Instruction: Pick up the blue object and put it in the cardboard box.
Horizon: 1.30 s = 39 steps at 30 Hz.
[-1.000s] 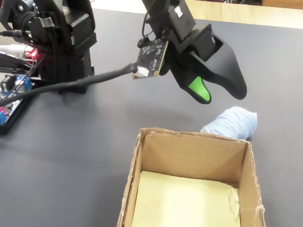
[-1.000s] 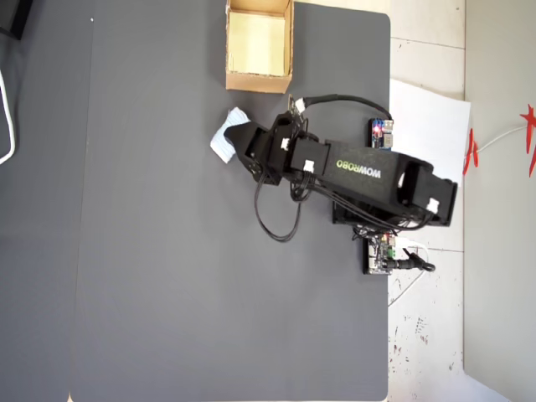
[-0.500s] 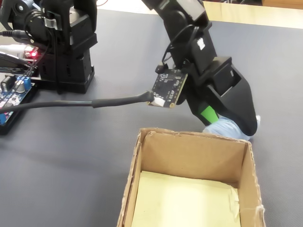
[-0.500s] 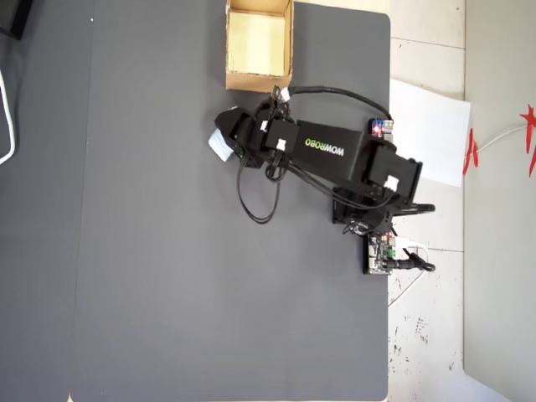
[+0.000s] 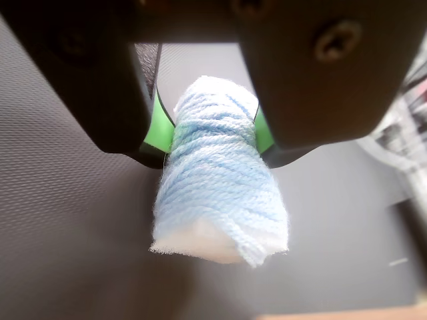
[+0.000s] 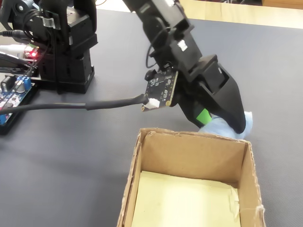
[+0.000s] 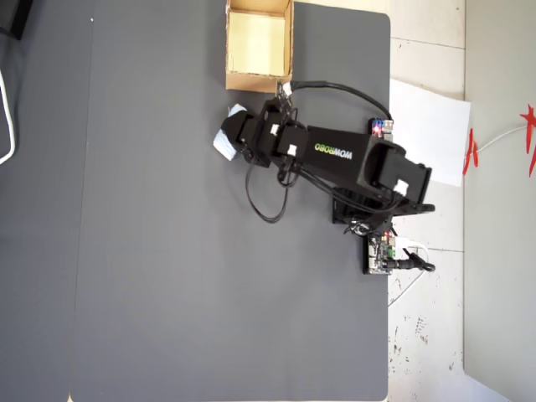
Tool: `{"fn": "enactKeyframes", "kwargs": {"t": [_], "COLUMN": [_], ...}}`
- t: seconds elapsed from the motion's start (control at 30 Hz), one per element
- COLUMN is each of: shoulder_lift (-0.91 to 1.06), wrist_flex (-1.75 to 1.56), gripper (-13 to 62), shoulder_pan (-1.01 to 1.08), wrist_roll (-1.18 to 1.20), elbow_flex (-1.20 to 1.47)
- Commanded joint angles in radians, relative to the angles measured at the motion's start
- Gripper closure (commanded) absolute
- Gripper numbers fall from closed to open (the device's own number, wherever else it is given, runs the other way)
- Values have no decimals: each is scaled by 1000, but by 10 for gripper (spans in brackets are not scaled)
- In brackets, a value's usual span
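The blue object (image 5: 217,187), a pale blue and white yarn-wrapped roll, fills the middle of the wrist view. My gripper (image 5: 210,137) is shut on it, green pads (image 5: 157,130) pressing its two sides. In the fixed view the gripper (image 6: 215,122) holds the blue object (image 6: 246,122) low over the dark mat, just behind the far wall of the cardboard box (image 6: 189,141). From overhead the blue object (image 7: 224,144) sits in the gripper (image 7: 232,134) a little below and left of the cardboard box (image 7: 251,82). The box holds only its pale yellow lining.
The arm's base (image 6: 66,42) and a blue circuit board (image 6: 12,99) stand at the left of the fixed view, with a thick black cable (image 6: 71,105) running across the mat. A white sheet (image 7: 427,126) lies off the mat's right edge in the overhead view.
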Motion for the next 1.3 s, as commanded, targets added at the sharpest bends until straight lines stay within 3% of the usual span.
{"fn": "enactKeyframes", "kwargs": {"t": [0.0, 0.47, 0.97, 1.03, 1.27], "shoulder_lift": [67, 446, 364, 290, 247], "wrist_flex": [-144, -252, -80, -2, 8], "gripper": [449, 449, 445, 348, 232], "shoulder_pan": [-15, 54, 410, 425, 434], "wrist_roll": [41, 38, -54, -54, -52], "elbow_flex": [-32, 57, -66, -130, -153]}}
